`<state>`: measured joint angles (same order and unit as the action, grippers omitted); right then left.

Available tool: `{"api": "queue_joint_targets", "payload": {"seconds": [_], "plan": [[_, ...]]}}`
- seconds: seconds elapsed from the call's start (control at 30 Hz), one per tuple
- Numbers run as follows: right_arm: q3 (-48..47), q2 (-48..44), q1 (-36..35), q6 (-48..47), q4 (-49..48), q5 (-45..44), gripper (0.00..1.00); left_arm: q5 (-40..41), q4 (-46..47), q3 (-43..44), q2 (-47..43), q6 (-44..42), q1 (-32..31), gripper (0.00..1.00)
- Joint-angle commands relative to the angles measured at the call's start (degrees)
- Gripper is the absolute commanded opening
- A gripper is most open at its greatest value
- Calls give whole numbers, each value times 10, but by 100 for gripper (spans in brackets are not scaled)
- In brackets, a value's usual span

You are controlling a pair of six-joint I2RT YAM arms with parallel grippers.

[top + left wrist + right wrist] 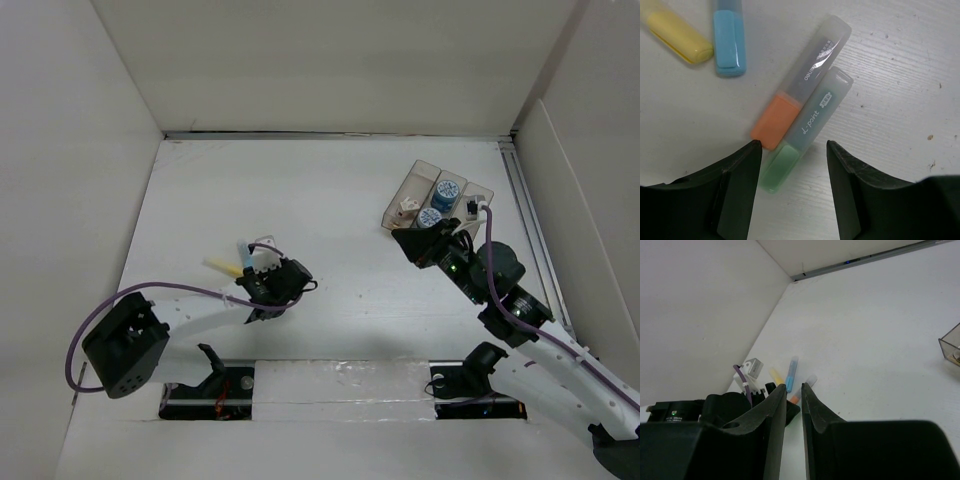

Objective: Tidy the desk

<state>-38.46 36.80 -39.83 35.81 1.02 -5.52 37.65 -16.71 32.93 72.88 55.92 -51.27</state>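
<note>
Four highlighters lie on the white desk (pixel 330 190) at the left. In the left wrist view they are yellow (pixel 677 35), blue (pixel 729 37), orange (pixel 800 85) and green (pixel 805 130); orange and green touch side by side. My left gripper (pixel 794 150) is open just above the desk, with the green highlighter's cap end between its jaws, untouched. From above, the left gripper (pixel 265 285) hides orange and green; yellow (pixel 222 265) and blue (pixel 243 255) show. My right gripper (pixel 420 240) hovers beside the clear tray (pixel 400 190), nearly shut and empty (pixel 793 387).
The clear three-compartment tray holds two blue-topped rolls (pixel 447 188) and a small pale item (pixel 407 210). White wall panels surround the desk. A metal rail (pixel 535 230) runs along the right edge. The tray's corner (pixel 950 342) shows in the right wrist view.
</note>
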Motion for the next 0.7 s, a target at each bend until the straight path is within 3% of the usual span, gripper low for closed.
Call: {"api": "queue_joint_targets", "payload": {"seconds": [0.0, 0.5, 0.67], "plan": [[-13, -3, -4, -4, -16, 4, 24, -3, 22, 5, -8, -23, 2, 50], [-8, -6, -4, -2, -15, -8, 28, -31, 52, 19, 47, -42, -4, 48], [-11, -10, -4, -2, -12, -20, 36, -30, 60, 24, 63, -36, -16, 35]]}}
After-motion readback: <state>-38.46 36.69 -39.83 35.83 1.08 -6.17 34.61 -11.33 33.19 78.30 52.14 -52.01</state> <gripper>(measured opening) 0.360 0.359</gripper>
